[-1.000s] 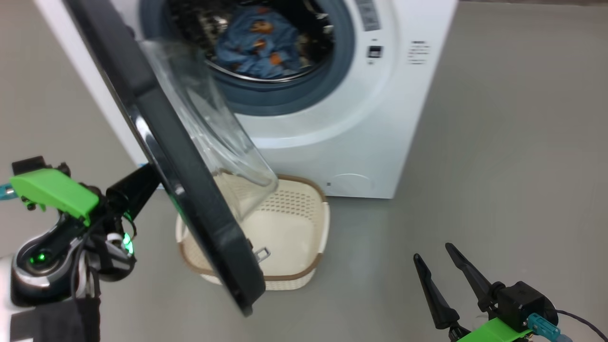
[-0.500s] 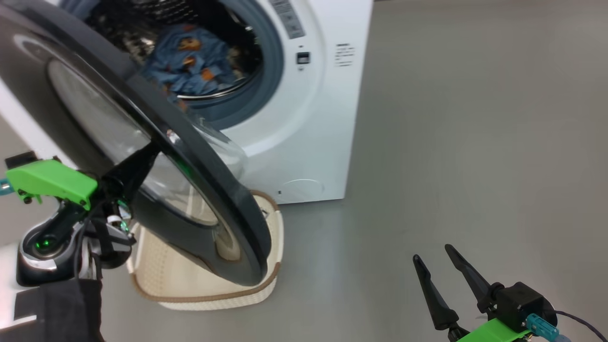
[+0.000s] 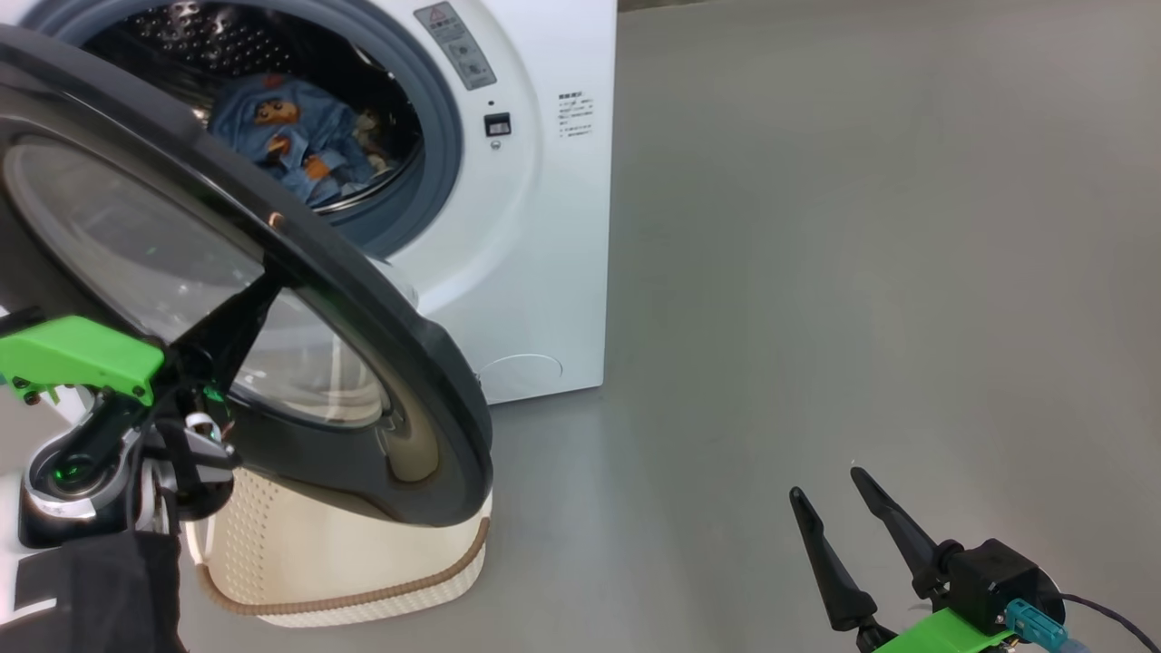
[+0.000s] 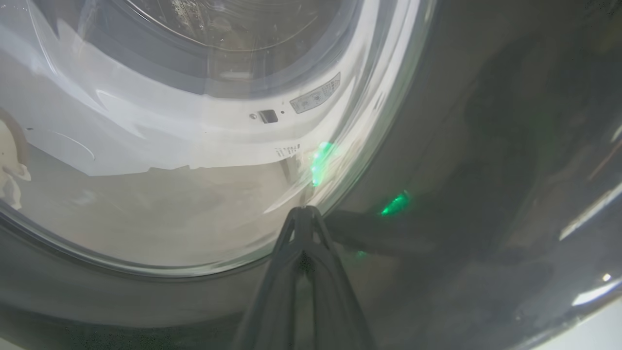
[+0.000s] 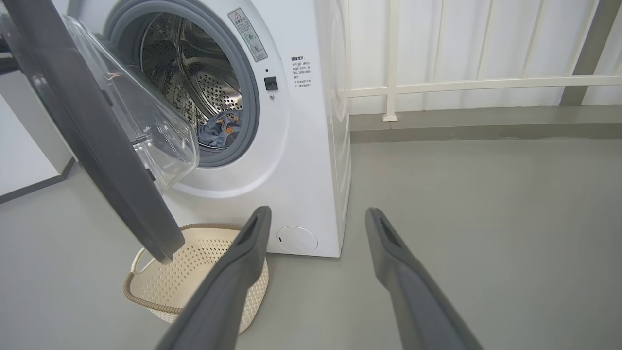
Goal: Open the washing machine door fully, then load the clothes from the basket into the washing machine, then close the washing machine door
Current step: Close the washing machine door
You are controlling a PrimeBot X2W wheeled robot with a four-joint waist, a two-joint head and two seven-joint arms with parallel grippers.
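Two pincers show: we read the left pincer (image 4: 302, 211) closed, tips against the washing machine door (image 3: 317, 464). We read the right pincer (image 3: 827, 482) spread wide, empty.

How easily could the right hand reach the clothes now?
Probably yes, narrowly: from the open right hand, the clothes show past the half-open washing machine door, whose glass bowl crowds the opening.

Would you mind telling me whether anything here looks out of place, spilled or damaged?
Nothing stands out. The clothes lie inside the washing machine; the basket stands upright and looks empty on the floor below the half-open washing machine door, which looks intact.
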